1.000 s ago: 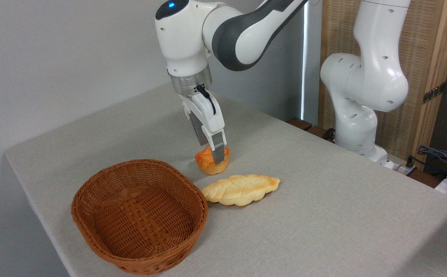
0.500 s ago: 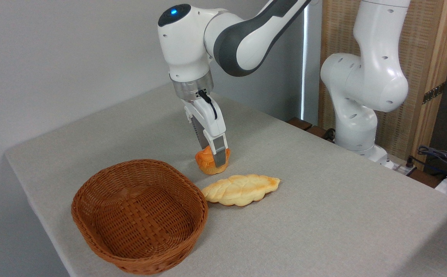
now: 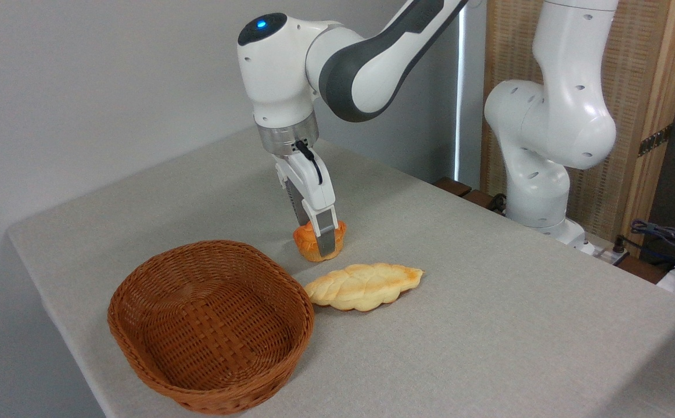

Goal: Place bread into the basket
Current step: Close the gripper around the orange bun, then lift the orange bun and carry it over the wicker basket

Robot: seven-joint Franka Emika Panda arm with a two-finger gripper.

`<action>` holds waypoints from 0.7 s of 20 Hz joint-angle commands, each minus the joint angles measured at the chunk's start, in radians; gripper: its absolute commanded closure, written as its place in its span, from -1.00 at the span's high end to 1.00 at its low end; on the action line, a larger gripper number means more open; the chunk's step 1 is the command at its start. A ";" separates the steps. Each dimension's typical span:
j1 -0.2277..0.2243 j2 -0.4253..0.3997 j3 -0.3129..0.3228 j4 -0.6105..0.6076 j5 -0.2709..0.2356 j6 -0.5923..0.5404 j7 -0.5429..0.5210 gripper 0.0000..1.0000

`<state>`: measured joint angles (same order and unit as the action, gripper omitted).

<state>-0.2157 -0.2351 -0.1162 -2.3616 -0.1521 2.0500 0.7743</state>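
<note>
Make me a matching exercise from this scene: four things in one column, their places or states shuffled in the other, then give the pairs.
Things:
1. bun
2. braided loaf
3. basket
4. pincer

States:
A. lying flat on the table, just right of the basket
B. nothing inside it, at the table's near left
C. open around the bun from above
D. small and orange, sitting between two fingers

Pairs: 1-D, 2-A, 3-B, 4-C

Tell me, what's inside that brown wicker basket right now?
Nothing that shows: the basket reveals only its bare woven floor. Its near wall hides a strip of the bottom. The bun sits outside, between the gripper fingers, beside the braided loaf.
</note>
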 commanded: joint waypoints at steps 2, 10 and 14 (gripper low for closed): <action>-0.004 -0.007 0.001 -0.010 -0.015 0.021 0.014 -0.04; -0.004 -0.015 0.001 -0.007 -0.009 -0.005 0.022 -0.04; -0.004 -0.017 0.001 -0.005 -0.009 -0.007 0.020 -0.04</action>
<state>-0.2158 -0.2376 -0.1173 -2.3616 -0.1521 2.0489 0.7751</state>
